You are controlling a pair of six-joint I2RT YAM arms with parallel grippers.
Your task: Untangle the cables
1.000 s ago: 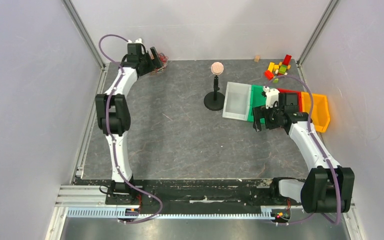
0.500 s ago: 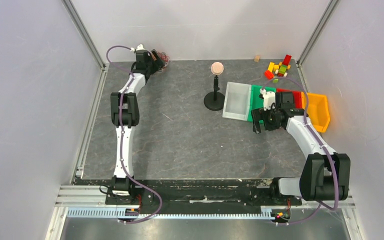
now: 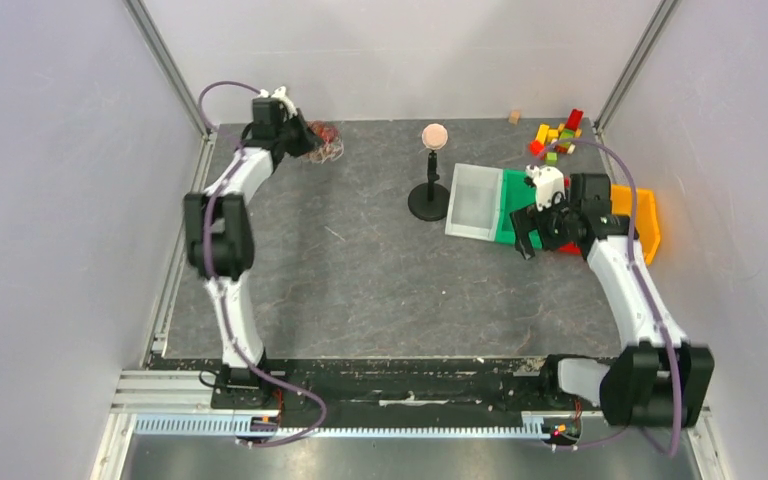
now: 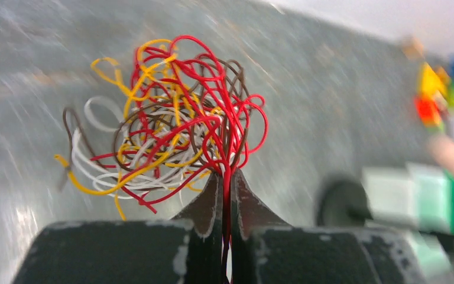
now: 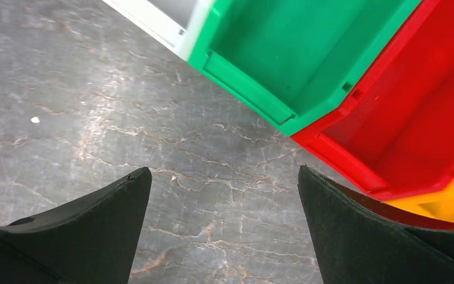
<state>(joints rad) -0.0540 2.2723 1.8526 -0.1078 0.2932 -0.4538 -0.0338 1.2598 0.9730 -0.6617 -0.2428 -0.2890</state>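
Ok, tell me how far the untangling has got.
Done: nothing is separated; the cables are one knotted ball of red, yellow, white and brown strands. In hand: the left gripper is shut on red strands at its edge. Left: all the pulling apart; the right gripper hangs open by the green bin.

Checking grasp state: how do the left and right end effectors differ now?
Left end effector is shut, pinching red strands of the cables; right end effector is open and empty. Left is at the table's far left corner; right is over bare table beside the green bin. Both have dark, pointed fingers.
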